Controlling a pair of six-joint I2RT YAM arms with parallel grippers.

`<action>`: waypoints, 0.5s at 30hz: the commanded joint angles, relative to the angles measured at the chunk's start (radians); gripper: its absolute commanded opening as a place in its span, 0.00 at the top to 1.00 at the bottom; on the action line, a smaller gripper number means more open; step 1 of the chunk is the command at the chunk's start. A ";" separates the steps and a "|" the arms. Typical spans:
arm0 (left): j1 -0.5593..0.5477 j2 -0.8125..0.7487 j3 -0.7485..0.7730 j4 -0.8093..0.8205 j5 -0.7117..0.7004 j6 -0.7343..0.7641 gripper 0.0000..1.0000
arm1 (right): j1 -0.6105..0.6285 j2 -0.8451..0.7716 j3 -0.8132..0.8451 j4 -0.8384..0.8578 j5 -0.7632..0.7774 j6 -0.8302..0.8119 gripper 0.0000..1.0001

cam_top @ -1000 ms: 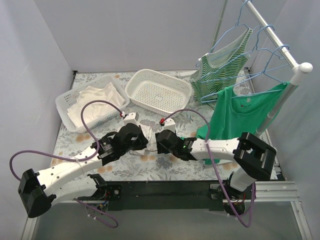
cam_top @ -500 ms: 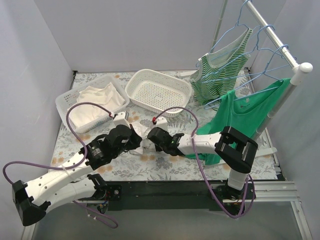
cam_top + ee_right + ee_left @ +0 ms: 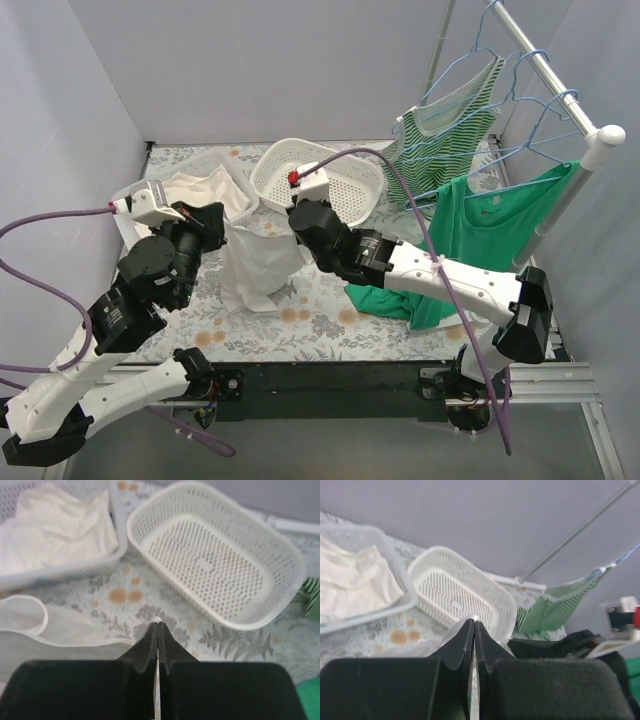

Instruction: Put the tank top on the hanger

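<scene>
The floral bench (image 3: pixel 310 320) sits boxed in by plain grey walls (image 3: pixel 250 70). Above it the white tank top (image 3: pixel 255 265) hangs stretched between my two arms, well apart from the rail (image 3: pixel 550 72) at right; whether its hem touches the bench I cannot tell. My left jaws and right jaws are each pressed together on a thin white edge of it, mostly hidden.

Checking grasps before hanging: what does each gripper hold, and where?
The tank top, pinched along its upper edge: left gripper at one end, right gripper at the other, cloth hanging between.
</scene>
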 commanded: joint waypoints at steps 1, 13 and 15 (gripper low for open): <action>0.005 0.065 0.111 0.211 -0.093 0.250 1.00 | -0.002 -0.021 0.195 0.044 0.184 -0.275 0.99; 0.005 0.228 0.337 0.357 -0.091 0.482 0.99 | -0.057 -0.029 0.512 0.250 0.157 -0.654 0.99; 0.005 0.225 0.321 0.297 -0.093 0.445 0.98 | -0.057 -0.043 0.480 0.221 0.104 -0.622 0.99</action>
